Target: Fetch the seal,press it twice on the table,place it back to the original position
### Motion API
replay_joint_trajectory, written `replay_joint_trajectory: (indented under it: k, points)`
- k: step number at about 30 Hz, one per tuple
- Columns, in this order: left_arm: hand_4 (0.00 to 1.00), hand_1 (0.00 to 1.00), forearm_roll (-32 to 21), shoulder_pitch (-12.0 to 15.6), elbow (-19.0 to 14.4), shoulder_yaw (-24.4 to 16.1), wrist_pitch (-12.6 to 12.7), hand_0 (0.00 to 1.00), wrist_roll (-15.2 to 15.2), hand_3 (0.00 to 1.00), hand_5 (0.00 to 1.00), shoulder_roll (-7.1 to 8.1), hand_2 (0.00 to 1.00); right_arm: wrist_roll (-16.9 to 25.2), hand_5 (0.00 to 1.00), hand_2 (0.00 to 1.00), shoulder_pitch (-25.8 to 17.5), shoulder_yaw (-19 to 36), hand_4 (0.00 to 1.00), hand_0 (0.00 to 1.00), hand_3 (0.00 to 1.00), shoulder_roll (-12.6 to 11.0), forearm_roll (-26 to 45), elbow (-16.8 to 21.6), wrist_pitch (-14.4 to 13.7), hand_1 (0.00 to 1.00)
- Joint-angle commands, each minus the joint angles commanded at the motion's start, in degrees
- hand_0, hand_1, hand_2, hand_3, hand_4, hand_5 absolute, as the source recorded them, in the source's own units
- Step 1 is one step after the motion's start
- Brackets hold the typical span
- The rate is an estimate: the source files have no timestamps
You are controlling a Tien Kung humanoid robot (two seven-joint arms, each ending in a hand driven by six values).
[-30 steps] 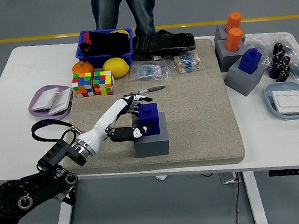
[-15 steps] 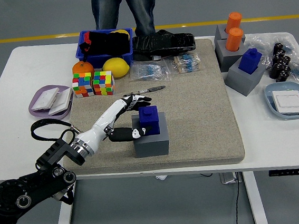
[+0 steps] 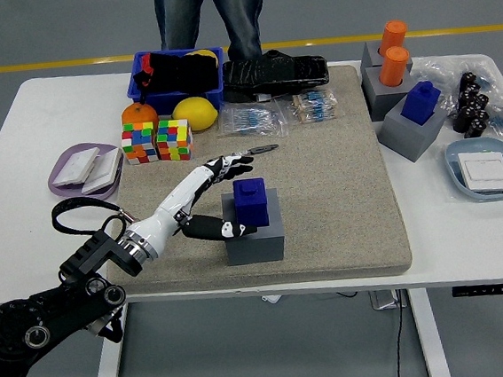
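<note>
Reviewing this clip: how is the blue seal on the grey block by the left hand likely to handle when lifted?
The blue seal looks blocky and hard-edged, so probably rigid rather than squashy. Its flat faces suggest it won't roll, and it stands squarely on the grey block, so tipping seems unlikely. The smooth-looking sides may be a little slippery for the left hand, whose fingers are spread beside it.

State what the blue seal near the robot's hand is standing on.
The blue seal stands on a grey block on the mat. Whether the block has a socket is hidden.

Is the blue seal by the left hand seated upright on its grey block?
Yes, upright: the blue seal stands squarely on the grey block; the left hand is spread beside it.
</note>
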Motion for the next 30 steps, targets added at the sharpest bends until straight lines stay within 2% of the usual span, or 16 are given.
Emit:
replay_joint_trajectory:
  k: [1,12,13,19,24,25,30]
  points:
    - [0.998,0.918,-0.1,0.0,-0.1,-0.2,-0.1,0.881,0.0,0.894,0.073,0.04,0.886,0.0,0.461,0.669,0.0,0.0,0.815,0.794,0.651,0.0,0.0,0.0,0.0,0.700]
    - [0.998,0.916,-2.7,0.8,-2.2,-4.2,-2.0,0.879,0.3,0.894,0.079,1.00,0.887,-0.1,0.462,0.669,-0.1,0.1,0.815,0.793,0.651,0.1,-0.1,0.0,0.0,0.699]
    - [0.998,0.907,-3.2,0.9,-2.4,-4.6,-2.1,0.872,0.2,0.896,0.146,1.13,0.880,-0.1,0.462,0.669,-0.1,0.2,0.816,0.793,0.651,0.1,-0.1,-0.1,0.0,0.700]
    - [0.998,0.895,-4.6,1.8,-3.9,-8.6,-2.6,0.867,-0.1,0.891,0.157,1.97,0.876,-0.1,0.463,0.669,-0.2,0.1,0.816,0.793,0.651,0.0,-0.2,-0.1,0.0,0.700]
    - [0.998,0.895,-5.4,2.2,-2.2,-11.7,-1.9,0.867,-0.5,0.891,0.157,2.35,0.876,-0.1,0.463,0.669,-0.1,-0.2,0.816,0.793,0.651,0.1,-0.1,-0.1,0.0,0.700]
    - [0.998,0.844,-5.5,2.3,-1.6,-12.3,-1.4,0.835,-0.6,0.863,0.157,2.41,0.848,-0.1,0.464,0.669,-0.1,-0.3,0.816,0.793,0.651,0.1,-0.1,-0.1,0.0,0.699]
    - [0.998,0.844,-6.4,2.8,2.2,-14.1,1.5,0.835,-1.9,0.863,0.157,2.49,0.848,-0.1,0.464,0.669,-0.3,-0.1,0.816,0.793,0.651,0.0,-0.1,-0.1,-0.1,0.699]
